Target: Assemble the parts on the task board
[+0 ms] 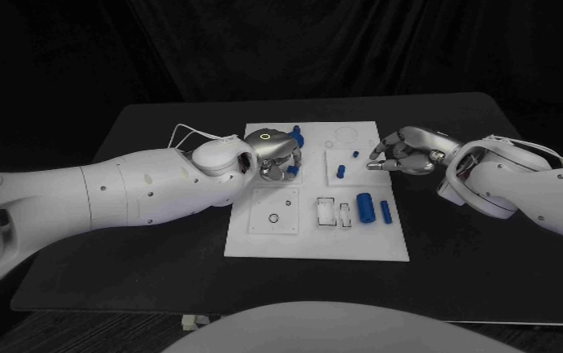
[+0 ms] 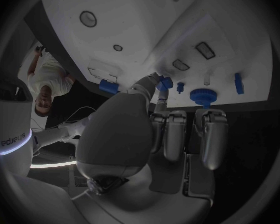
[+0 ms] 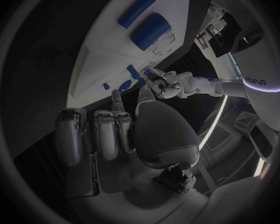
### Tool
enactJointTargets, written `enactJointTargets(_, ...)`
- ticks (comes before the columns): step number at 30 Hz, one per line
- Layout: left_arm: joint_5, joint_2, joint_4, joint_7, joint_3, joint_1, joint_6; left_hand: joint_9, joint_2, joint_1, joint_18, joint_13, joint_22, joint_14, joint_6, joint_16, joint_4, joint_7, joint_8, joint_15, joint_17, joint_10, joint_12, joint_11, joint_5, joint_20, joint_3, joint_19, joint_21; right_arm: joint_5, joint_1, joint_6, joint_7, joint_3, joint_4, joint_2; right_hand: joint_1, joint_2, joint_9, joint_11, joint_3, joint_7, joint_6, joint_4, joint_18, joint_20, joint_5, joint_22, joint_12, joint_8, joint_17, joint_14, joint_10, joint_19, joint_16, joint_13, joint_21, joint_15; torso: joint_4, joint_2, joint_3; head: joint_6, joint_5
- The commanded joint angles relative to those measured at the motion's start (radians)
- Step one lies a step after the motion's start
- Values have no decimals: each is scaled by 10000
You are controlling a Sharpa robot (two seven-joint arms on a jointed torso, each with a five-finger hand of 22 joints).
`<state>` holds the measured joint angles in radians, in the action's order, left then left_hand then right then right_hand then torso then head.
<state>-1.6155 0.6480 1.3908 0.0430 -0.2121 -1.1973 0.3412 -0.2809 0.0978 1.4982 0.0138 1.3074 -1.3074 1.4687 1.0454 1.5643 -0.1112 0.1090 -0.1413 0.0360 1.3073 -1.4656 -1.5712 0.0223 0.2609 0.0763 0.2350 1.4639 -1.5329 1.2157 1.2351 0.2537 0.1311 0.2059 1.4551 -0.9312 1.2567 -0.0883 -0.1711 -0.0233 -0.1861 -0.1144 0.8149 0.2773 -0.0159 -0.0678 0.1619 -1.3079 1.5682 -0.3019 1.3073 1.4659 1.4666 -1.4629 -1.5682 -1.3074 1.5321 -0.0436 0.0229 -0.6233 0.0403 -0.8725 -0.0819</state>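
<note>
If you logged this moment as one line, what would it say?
left robot hand: pinching small blue part over task board | right robot hand: curled, holding nothing, at board's edge | two blue cylinders: lying on board

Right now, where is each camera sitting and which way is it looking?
Head view: on the robot's head, looking down at the white task board on the black table; both white arms come in, left hand and right hand over the board.
Left wrist view: behind the left hand, facing the board's blue parts.
Right wrist view: behind the right hand, facing the board and the left hand.
Shared: all three show the task board and blue parts.
</note>
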Motion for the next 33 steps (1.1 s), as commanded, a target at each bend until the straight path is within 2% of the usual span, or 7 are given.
enactJointTargets(1, 1130, 105, 36, -1562, 8, 27, 1337, -83, 25, -150, -49, 2634, -2516, 1021, 197, 65, -16, -139, -49, 63, 2635, -1052, 4, -80, -71, -85, -54, 915, 3, 10, -21, 92, -57, -6, 7, -18, 91, -47, 11, -29, -58, -8, 70, 26, 33, -47, -51, -2462, 26, -52, 2635, 1049, 1042, -836, -26, -2634, -44, 61, -6, -2, -5, -1, -6)
enactJointTargets(7, 3826, 337, -119, -3100, 5, 135, 1288, -97, -7, -230, -53, 2634, -2522, 1021, 275, 65, -79, -170, -105, 73, 2635, -1052, 4, -102, -129, -94, -98, 920, -13, 10, -21, 83, -60, -6, 1, -35, 92, -48, 12, -29, -59, -9, 69, 27, 32, -47, -52, -2460, 26, -51, 2635, 1049, 1042, -834, -26, -2634, -47, 61, 0, -1, -8, -1, -24)
enactJointTargets(14, 5130, 427, -356, -4252, 4, 411, 1195, -131, -72, -362, -63, 2634, -2536, 1021, 329, 65, -195, -212, -220, 77, 2635, -1052, 4, -126, 48, -100, -272, 930, -55, 10, -22, 55, -67, -5, -9, -56, 94, -51, 13, -30, -60, -9, 66, 27, 30, -47, -53, -2458, 26, -49, 2635, 1049, 1042, -830, -26, -2634, -54, 61, 0, 0, -9, -1, -28)
enactJointTargets(18, 6446, 316, -644, -4805, 4, 625, 652, -106, -148, -339, -69, 2634, -2544, 1021, 194, 65, -229, -188, -187, 63, 2635, -1052, 4, -109, 46, -94, -320, 938, -82, 10, -22, 42, -70, -5, -12, -51, 94, -51, 13, -30, -60, -9, 66, 27, 30, -47, -53, -2458, 26, -49, 2635, 1049, 1042, -830, -26, -2634, -54, 61, -1, -2, -9, -1, -53)
enactJointTargets(24, 7419, 176, -967, -5338, 4, 848, 393, -60, -308, -196, -72, 2634, -2547, 1021, -3, 65, -227, -99, -181, -51, 2635, -1052, 4, -9, 31, -7, -431, 932, -95, 10, -23, 64, -58, -5, 0, -39, 100, -55, 15, -30, -62, -9, 68, 27, 30, -47, -54, -2458, 26, -50, 2635, 1049, 1042, -830, -26, -2634, -54, 62, -4, -4, -17, -1, -101)
enactJointTargets(28, 7623, 130, -1098, -5437, 5, 931, 487, -44, -322, -79, -72, 2634, -2547, 1021, -9, 65, -165, -88, -198, -68, 2635, -1052, 4, 3, 96, 17, -452, 931, -100, 10, -23, 90, -49, -5, 15, -62, 100, -55, 15, -30, -62, -9, 68, 27, 30, -47, -54, -2458, 26, -50, 2635, 1049, 1042, -830, -26, -2634, -54, 62, 1, -7, -15, -1, -131)
enactJointTargets(33, 7742, 137, -1174, -5563, 5, 1006, 560, -2, -318, -36, -71, 2634, -2546, 1021, -97, 65, -149, -48, -148, -91, 2635, -1052, 4, 34, 127, 38, -479, 927, -99, 10, -23, 334, 165, -5, 119, -141, 181, -77, 18, -21, -44, -5, 81, -8, 31, -47, -17, -2460, 26, -55, 2635, 1049, 1042, -834, -26, -2634, -49, 58, -3, -2, -19, -1, -85)
